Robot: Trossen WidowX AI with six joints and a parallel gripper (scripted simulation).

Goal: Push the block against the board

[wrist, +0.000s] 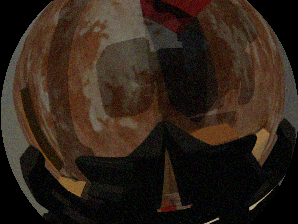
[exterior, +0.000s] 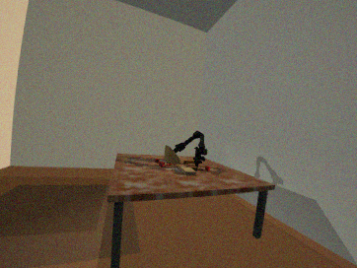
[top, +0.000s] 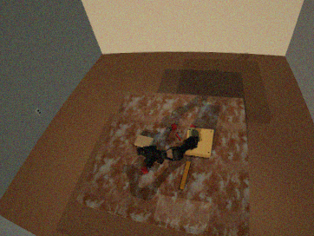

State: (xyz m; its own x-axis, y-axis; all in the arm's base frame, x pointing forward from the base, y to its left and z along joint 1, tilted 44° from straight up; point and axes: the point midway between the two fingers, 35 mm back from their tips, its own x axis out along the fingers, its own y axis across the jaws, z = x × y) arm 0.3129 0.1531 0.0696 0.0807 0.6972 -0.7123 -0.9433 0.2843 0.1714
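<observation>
Arm bent low over the square block on the mottled desk, jaws pressed together on nothing.

Top view: the square block point(top: 204, 142) lies on the brown-and-white desk point(top: 130, 182), and the gripper point(top: 192, 140) sits well left of the block, its dark arm point(top: 162, 153) stretching away to the right as far as the block. The thin board point(top: 185, 174) lies just below the block's lower left corner, running away down the desk; whether the two touch cannot be told. Small red pieces point(top: 174, 127) show just left of the block's upper edge.
Exterior view: the arm point(exterior: 189, 142) arches over the desk point(exterior: 197, 189), with the gripper point(exterior: 199, 161) pointing down near the pale block point(exterior: 187, 169).
Wrist view: the dark jaws meet at the bottom over the desk, a red piece point(wrist: 174, 0) well above them.
</observation>
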